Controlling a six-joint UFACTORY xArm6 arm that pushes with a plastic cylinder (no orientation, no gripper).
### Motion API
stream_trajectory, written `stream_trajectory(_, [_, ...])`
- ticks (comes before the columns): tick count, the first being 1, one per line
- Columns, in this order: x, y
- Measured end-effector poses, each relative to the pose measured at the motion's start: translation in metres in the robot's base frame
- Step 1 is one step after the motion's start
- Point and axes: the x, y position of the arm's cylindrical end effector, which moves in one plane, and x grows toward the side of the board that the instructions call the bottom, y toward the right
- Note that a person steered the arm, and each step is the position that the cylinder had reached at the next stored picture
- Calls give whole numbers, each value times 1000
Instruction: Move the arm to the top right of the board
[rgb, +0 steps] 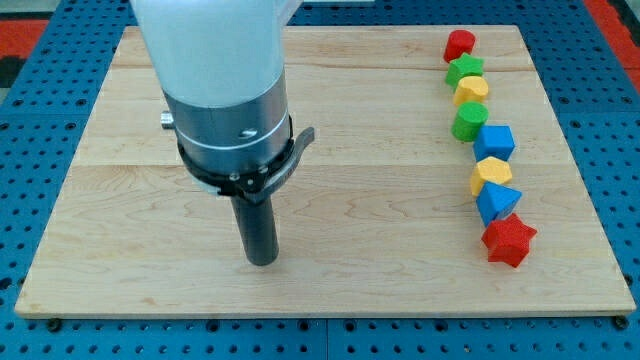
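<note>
Pale wood forms the worktop, a rectangular board resting on a blue perforated surface. My arm descends at the view's left of centre; my tip touches the board in its lower-left area, well apart from every block. My end effector is a plain rod with nothing to spread or pinch. Near the view's right edge, eight blocks run top to bottom in a wavy column: red cylinder, green star, yellow block, green block, blue block, yellow block, blue block, red star. The board's top right corner lies beside the red cylinder.
</note>
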Motion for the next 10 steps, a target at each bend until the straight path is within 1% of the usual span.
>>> stream_trajectory(1, [48, -7])
stream_trajectory(3, [49, 34])
stream_trajectory(4, [48, 99])
stream_trajectory(5, [48, 223])
stream_trajectory(6, [48, 320])
stream_trajectory(7, [43, 344])
stream_trajectory(8, [13, 388])
stream_trajectory(9, [-17, 407])
stream_trajectory(10, [-30, 407])
